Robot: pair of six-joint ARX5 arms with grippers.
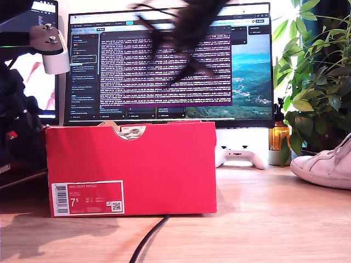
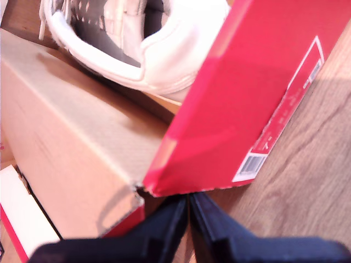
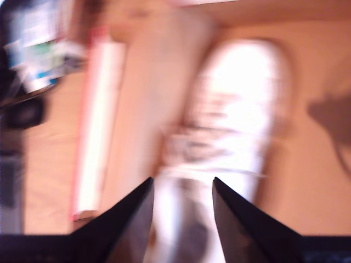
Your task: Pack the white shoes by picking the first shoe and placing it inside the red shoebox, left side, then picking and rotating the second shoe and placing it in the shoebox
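Note:
The red shoebox stands on the wooden table, toward the exterior view's left, its 7.5 label facing the camera. One white shoe lies inside the shoebox. My first gripper is shut on nothing, just outside the labelled corner of the box. Another white shoe rests on the table at the exterior view's right edge. The second wrist view is motion-blurred. In it my second gripper is open above a white shoe, heel end between the fingers, not touching. A blurred dark arm hangs high before the monitor.
A wide monitor stands behind the box, with a white game controller at its foot. A leafy plant fills the exterior view's right. A black cable runs toward the front edge. A red-edged white strip lies beside the shoe.

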